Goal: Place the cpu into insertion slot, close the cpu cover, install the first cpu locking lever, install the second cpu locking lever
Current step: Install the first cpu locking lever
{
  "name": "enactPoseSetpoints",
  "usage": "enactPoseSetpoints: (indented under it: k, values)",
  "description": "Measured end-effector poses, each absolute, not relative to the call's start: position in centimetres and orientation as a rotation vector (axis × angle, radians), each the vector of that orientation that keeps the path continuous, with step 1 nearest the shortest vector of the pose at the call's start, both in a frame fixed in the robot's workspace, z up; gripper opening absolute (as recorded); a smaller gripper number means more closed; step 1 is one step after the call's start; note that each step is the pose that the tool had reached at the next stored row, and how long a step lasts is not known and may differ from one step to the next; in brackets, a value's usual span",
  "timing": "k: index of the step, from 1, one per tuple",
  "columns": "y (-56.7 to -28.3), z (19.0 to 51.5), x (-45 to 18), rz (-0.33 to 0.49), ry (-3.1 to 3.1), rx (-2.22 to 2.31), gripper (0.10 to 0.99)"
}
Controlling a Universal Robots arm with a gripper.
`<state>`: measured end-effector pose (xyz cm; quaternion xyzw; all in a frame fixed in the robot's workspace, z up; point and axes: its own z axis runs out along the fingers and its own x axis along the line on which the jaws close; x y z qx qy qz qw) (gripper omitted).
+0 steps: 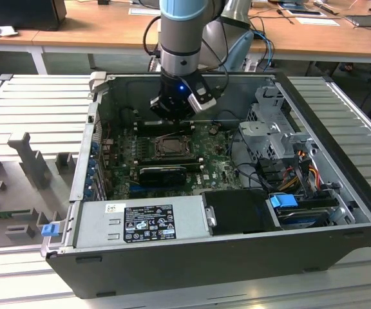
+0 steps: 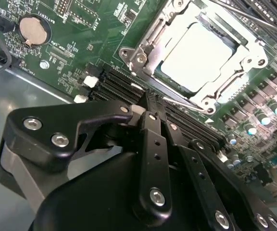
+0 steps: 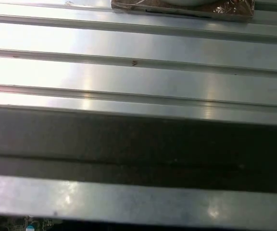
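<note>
The cpu (image 2: 196,55) lies in the insertion slot (image 1: 171,147), its dull silver top showing brightly in the second wrist view. The cpu cover (image 2: 150,41), a thin metal frame, lies down flat around the chip. A thin metal locking lever (image 2: 186,102) runs along the socket edge nearest my gripper. In the second wrist view my gripper (image 2: 153,103) hangs just off that edge, over the memory slots, black fingers pressed together and holding nothing. In the exterior view my gripper (image 1: 171,114) hovers above the board just behind the socket.
The open computer case (image 1: 340,193) rests on a ribbed metal table (image 1: 37,103). A power supply (image 1: 143,222) fills the case front. A drive cage (image 1: 272,125) and cables (image 1: 301,167) crowd the exterior view's right. A black card (image 1: 163,174) lies in front of the socket.
</note>
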<state>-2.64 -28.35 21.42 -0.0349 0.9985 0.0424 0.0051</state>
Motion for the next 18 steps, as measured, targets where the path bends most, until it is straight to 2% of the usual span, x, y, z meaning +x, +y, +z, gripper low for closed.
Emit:
enactPoseSetpoints:
  k: [18]
  values:
    - [-28.75, 20.32, -2.38, 0.132, 3.127, -0.109, 0.106]
